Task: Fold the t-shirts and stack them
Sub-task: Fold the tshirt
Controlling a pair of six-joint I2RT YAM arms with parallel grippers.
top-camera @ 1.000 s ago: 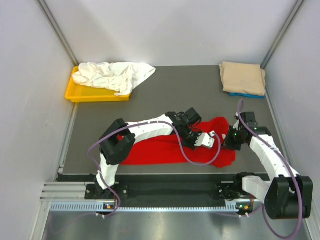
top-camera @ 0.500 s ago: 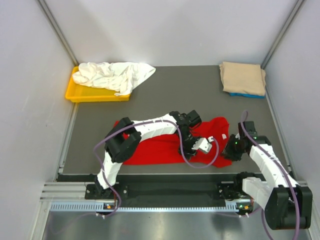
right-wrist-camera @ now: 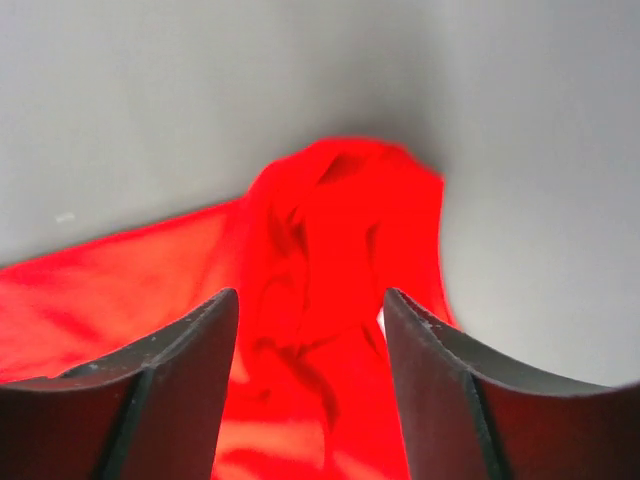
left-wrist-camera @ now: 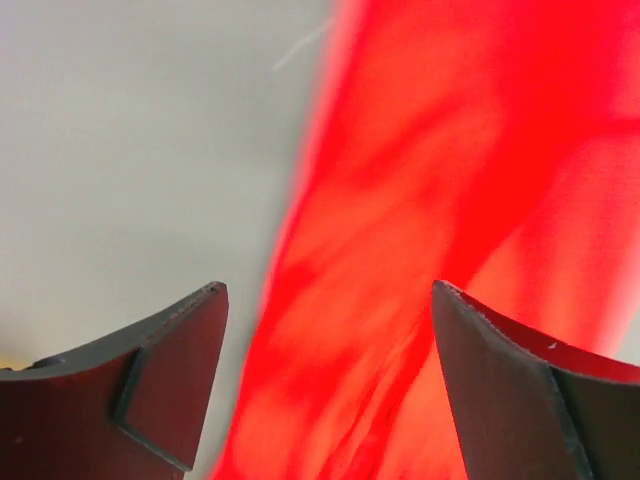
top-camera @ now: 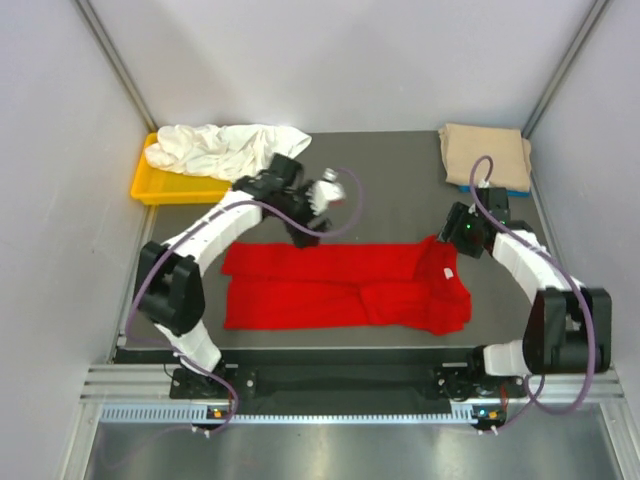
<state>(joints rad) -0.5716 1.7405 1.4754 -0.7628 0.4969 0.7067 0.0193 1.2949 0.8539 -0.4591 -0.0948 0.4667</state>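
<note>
Looking down from the top view: the red t-shirt (top-camera: 345, 287) lies on the near half of the table (top-camera: 400, 190) as a long left-to-right band, apparently already folded lengthwise, with its collar end at the right. The left gripper (top-camera: 308, 222) hangs over the shirt's far edge left of centre, and the right gripper (top-camera: 458, 235) is at the far right corner by the collar; neither holds cloth. A white t-shirt (top-camera: 225, 148) is heaped unfolded over the yellow tray (top-camera: 150, 187) at far left. A folded tan t-shirt (top-camera: 485, 155) sits on a blue one (top-camera: 465, 187) at far right. A small white neck label (top-camera: 449, 270) shows on the red shirt, but its print is too small to read, and no other writing is visible. Left wrist view: the jaws stand wide apart with nothing between them, red cloth (left-wrist-camera: 430, 200) beneath and bare table (left-wrist-camera: 130, 130) to the left. Right wrist view: the jaws are parted and empty above a bunched red hump (right-wrist-camera: 330, 230). Judgement: work on the shirt's long far edge comes next. It calls for pinching both corners of that edge, then later folding crosswise with the edges aligned and moving the shirt to the far-right stack.
</note>
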